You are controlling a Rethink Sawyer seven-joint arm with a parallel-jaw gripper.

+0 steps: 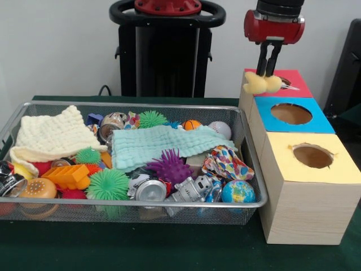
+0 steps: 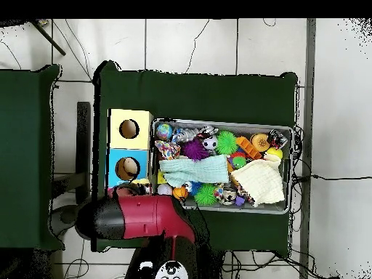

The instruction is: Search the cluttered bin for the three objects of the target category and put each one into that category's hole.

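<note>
Bin (image 1: 256, 192): a wire mesh tray fills the left and centre of the front view, packed with clutter.
Cream cloth (image 1: 53, 135): lies at about 10 o'clock in the bin, folded over the toys beneath it.
Mint cloth (image 1: 163, 145): spreads across the bin's middle, hiding whatever sits under it.
Loose items: a green spiky ball (image 1: 108, 184) at 7 o'clock, a purple spiky ball (image 1: 169, 166) near centre, a crushed can (image 1: 150, 190) at 6 o'clock, a globe ball (image 1: 237, 192) at 4 o'clock, a baseball (image 1: 220, 130) at 2 o'clock.
Boxes: three wooden boxes stand in a row just beside the bin's right wall, with a yellow-topped box (image 1: 338, 166) nearest, a blue-topped box (image 1: 321, 121) in the middle and a red-topped box (image 1: 296, 82) farthest.
Gripper (image 1: 268, 72): hangs over the red-topped box, its two fingers drawn together on a yellow plush toy (image 1: 261, 83).
Toy position: the plush is at the near-left of the red top, at about 9 o'clock from that box's hole, whose edge peeks out beside it; whether the toy touches the lid, I cannot tell.
Overhead check: the red arm (image 2: 145, 216) covers the red box, so the drop point is hidden there.
Progress: one item appears to be at delivery, not yet released. How many already went in cannot be judged, since the box interiors are unseen.
Left to do: release this toy into the hole, then search the bin for any remaining matches, likely lifting the cloths.
</note>
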